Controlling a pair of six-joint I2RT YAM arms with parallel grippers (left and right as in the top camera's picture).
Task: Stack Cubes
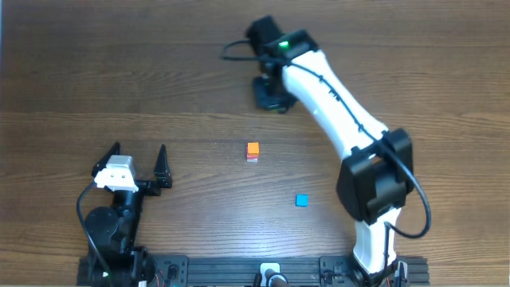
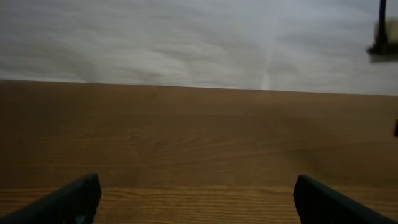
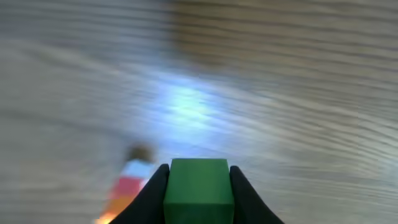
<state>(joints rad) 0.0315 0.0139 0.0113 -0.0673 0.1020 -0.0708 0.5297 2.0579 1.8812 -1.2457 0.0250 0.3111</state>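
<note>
The wooden table point(image 1: 72, 72) carried all items inspected. The right arm point(image 1: 335, 104), white with dark joints, stood at the near right and reached diagonally up and left, past the middle of the surface. The left arm point(image 1: 115, 215) was folded close to its base at the near left.

The right gripper point(image 1: 271, 94) sat at the far end of its reach, beyond the other cubes on the table. In the right wrist view its two fingers point(image 3: 152, 193) were clamped on opposite sides of the green cube point(image 3: 199, 190), which sat squarely between them with its top face level. The cube was clear of the wood grain seen past it. How high it stood above the surface could not be determined.

The left gripper point(image 1: 137, 159) was spread wide and held nothing. In the left wrist view its fingertips point(image 2: 71, 200) stood well apart, with bare wood between them.

The orange cube point(image 1: 253, 148) lay near the middle of the table, resting on two lower cubes point(image 1: 253, 159), one red and one white. This stack point(image 3: 127, 185) appeared blurred in the right wrist view, off to one side of the held cube and apart from it.

The blue cube point(image 1: 301, 200) lay alone on the surface, nearer the right arm's base and well apart from the stack.
</note>
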